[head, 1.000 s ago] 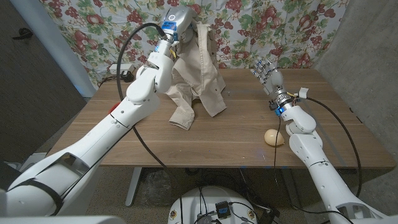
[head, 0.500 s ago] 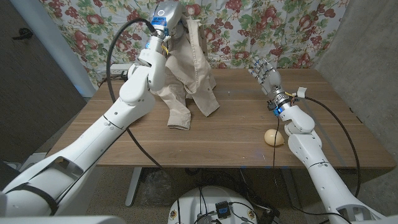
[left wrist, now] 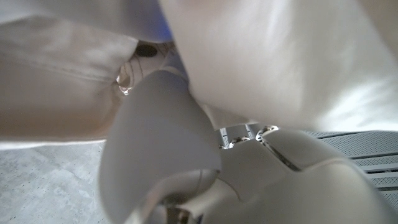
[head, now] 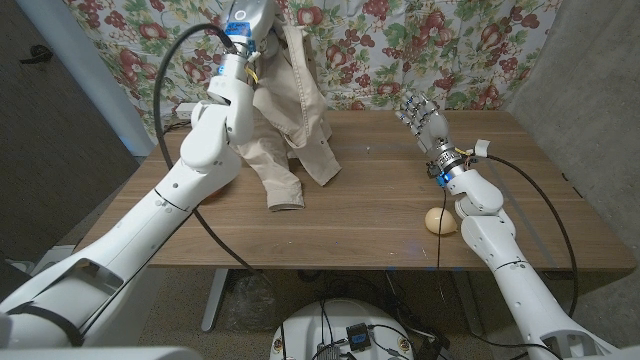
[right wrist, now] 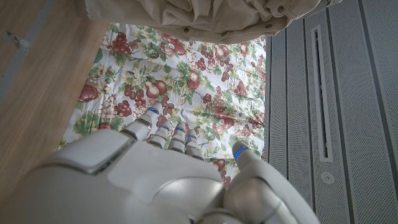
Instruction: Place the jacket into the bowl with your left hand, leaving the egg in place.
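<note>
My left hand (head: pixel 256 16) is raised high over the table's far left and grips the beige jacket (head: pixel 288 110) near its collar. The jacket hangs down from it, and its lower sleeve end (head: pixel 283 197) trails on the wood. In the left wrist view the pale fabric (left wrist: pixel 280 56) is bunched right against my left hand (left wrist: pixel 186 155). The egg (head: pixel 439 220) lies on the table's right side near the front. My right hand (head: pixel 420 112) hovers above the table behind the egg, fingers apart and holding nothing. The right wrist view shows my right hand (right wrist: pixel 168 180) and the jacket's hem (right wrist: pixel 205 15).
A floral cloth (head: pixel 420 40) hangs behind the wooden table (head: pixel 360 230). A black cable (head: pixel 165 90) loops off my left arm. A grey panel (right wrist: pixel 336 93) stands beside the floral cloth.
My left hand has risen and moved left with the jacket, dragging the jacket's lower end left across the table. My right hand has shifted slightly left. The egg has stayed put.
</note>
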`<state>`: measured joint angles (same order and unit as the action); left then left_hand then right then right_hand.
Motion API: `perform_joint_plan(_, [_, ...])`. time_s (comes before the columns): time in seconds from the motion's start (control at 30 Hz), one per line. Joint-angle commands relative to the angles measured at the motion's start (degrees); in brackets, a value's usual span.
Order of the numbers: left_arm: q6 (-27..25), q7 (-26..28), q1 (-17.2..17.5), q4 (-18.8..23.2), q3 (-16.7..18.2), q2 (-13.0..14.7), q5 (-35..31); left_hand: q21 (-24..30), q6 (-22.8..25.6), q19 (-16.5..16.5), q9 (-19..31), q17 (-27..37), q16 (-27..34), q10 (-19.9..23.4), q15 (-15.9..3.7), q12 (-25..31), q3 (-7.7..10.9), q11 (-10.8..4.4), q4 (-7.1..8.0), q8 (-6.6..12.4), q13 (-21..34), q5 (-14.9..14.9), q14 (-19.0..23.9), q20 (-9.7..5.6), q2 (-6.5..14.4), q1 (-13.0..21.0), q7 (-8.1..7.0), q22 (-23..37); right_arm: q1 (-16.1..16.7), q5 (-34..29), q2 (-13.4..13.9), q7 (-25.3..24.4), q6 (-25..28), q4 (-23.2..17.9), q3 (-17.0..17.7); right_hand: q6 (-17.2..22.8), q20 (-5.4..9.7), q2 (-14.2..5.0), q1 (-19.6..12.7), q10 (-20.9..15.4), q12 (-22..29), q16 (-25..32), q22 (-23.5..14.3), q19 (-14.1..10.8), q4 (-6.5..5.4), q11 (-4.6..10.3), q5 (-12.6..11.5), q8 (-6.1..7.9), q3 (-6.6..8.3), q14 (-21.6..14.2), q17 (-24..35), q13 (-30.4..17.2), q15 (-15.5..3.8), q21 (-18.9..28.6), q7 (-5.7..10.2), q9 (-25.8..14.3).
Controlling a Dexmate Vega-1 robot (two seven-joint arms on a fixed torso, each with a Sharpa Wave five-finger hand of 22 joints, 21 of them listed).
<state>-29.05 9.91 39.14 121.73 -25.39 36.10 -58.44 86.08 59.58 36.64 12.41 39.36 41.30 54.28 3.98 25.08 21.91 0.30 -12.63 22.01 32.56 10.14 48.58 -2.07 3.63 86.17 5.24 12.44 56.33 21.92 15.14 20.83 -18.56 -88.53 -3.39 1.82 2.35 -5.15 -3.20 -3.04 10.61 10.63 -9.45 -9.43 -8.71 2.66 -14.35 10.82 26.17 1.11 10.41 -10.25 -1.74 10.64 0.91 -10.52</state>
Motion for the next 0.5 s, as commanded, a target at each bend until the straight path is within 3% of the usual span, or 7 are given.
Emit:
perform_joint_plan(0.03, [-3.13, -2.27, 1.0, 1.59, 1.46, 1.1, -0.96, 0.49, 1.04, 0.76, 0.12, 20.15, -0.36, 0.85, -14.44, -0.19, 4.6, 0.17, 3.4, -0.17, 0.04, 0.33, 10.99, -6.99, 0.29, 0.97, 0.68, 0.14, -0.93, -0.38, -0.51, -0.09, -0.1, 1.14, -0.93, 0.53, 4.0, -2.86, 0.38, -0.12, 0.12, 0.2, -0.24, -0.52, -0.04, -0.08, 0.17, 0.21, 0.61, -0.56, 0.05, -0.15, -1.46, 0.37, 0.04, -0.13])
perform_joint_plan(0.5, [-6.9, -3.78, 0.89, 1.38, 2.34, 2.02, -3.07, 0.94, 1.1, 0.88, 0.32, 20.63, -0.69, 1.01, -14.38, -0.6, 5.09, 0.09, 3.32, -0.47, 0.37, 0.19, 11.2, -7.09, 0.17, 0.9, 0.7, -0.14, -2.79, -0.86, -1.02, -0.25, -0.31, 2.69, -1.91, 0.54, 4.03, -2.83, 0.41, -0.05, 0.09, 0.19, -0.24, -0.49, -0.04, 0.05, 0.18, 0.21, 0.62, -0.54, 0.05, -0.15, -1.49, 0.35, 0.05, -0.13])
